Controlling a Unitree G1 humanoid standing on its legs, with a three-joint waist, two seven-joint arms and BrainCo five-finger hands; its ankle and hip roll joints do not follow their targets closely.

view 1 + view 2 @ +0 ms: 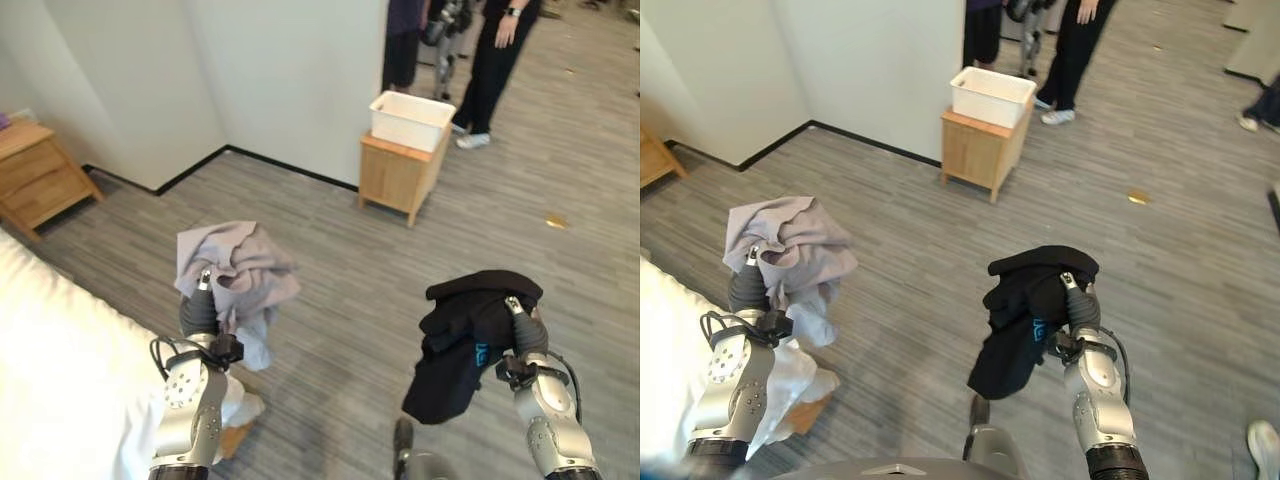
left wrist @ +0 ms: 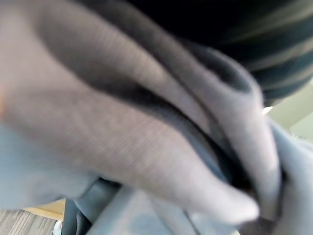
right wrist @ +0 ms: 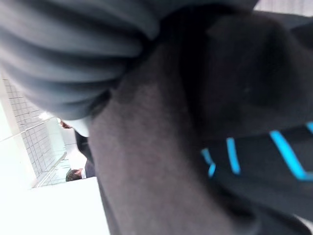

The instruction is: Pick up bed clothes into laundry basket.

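Grey cloth, crumpled and folded on itself, is the garment (image 1: pixel 236 265) you see bunched over the left hand (image 1: pixel 199 305); its loose lower folds hang down beside the wrist. Black cloth with a small blue mark forms the second garment (image 1: pixel 462 340), draped over the right hand (image 1: pixel 527 328) and hanging well below it on its inner side. Both hands are raised above the floor with cloth heaped on top; each wrist view shows fabric pressed close against the ribbed cover, and the fingers of both hands are nearly closed on the cloth.

Ahead of both hands, and well apart from them, note the white laundry basket (image 1: pixel 411 120) resting on a small wooden cabinet (image 1: pixel 398 177) next to the wall corner. Between the hands and the basket the grey plank floor (image 1: pixel 330 250) lies open. Outward of the left hand is the white bed (image 1: pixel 60 390), its edge just beside the forearm. Beyond the basket, a person (image 1: pixel 495 65) stands on the floor.
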